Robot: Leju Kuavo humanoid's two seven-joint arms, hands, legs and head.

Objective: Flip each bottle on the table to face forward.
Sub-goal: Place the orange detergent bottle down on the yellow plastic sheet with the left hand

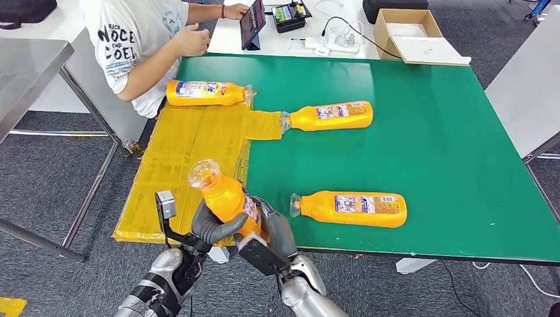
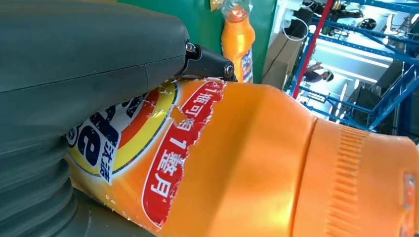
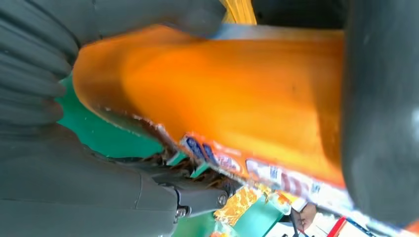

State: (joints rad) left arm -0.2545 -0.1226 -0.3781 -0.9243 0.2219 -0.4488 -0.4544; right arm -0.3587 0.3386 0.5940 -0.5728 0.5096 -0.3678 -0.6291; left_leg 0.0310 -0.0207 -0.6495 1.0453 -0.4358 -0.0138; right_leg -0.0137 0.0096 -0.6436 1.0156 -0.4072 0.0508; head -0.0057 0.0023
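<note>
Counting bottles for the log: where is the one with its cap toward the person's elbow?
Head view: that bottle lies at the table's far left, on the yellow sheet, beside the seated person.

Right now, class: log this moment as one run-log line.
left hand: grips held bottle | right hand: grips same bottle | bottle: lifted, tilted | three bottles lying on green table

Grey carpet floor point(image 1: 39, 165), white desks point(image 1: 228, 36)

Orange bottle point(image 1: 228, 198) held tilted, three bottles point(image 1: 350, 209) lying (flat)
</note>
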